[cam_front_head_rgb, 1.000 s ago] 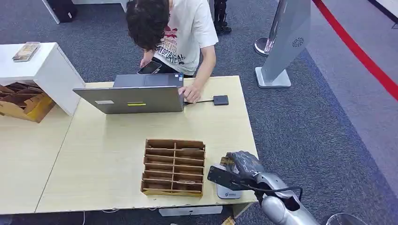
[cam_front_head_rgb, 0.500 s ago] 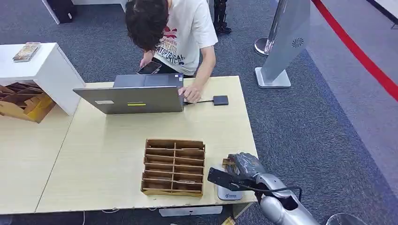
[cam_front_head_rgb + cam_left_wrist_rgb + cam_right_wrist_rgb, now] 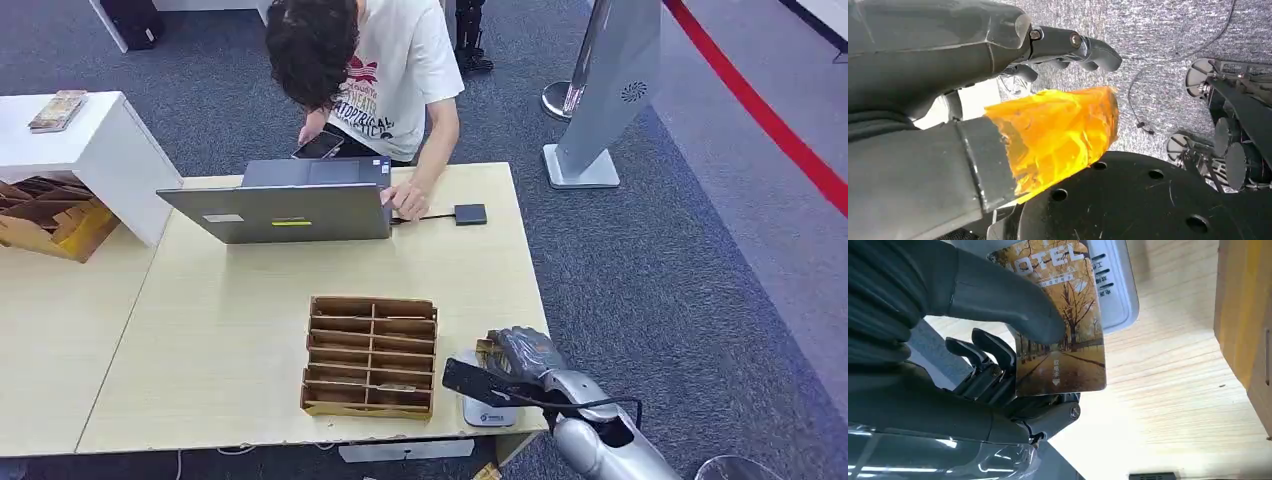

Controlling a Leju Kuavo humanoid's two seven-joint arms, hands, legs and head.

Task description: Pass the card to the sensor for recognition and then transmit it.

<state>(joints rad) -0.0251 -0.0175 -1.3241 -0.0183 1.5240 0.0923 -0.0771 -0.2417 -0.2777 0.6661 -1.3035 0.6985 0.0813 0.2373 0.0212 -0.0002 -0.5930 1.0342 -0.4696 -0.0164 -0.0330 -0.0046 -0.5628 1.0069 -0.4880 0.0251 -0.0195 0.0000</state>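
You are at the recognition step: your right robot hand [image 3: 973,315] pinches the card [image 3: 1063,325] between thumb and fingers, its far end over the sensor [image 3: 1115,285] that sits on the table [image 3: 1168,390] just under the hand. Next, I judge, you must hold it flat and close until it reads, then pass it on. Your left robot hand [image 3: 998,75] hangs with fingers curled, holding nothing I can make out.

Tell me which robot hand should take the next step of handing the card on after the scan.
Right. The right robot hand already holds the card over the white sensor at the table's near edge. The left robot hand hangs over the floor beside the robot's base.
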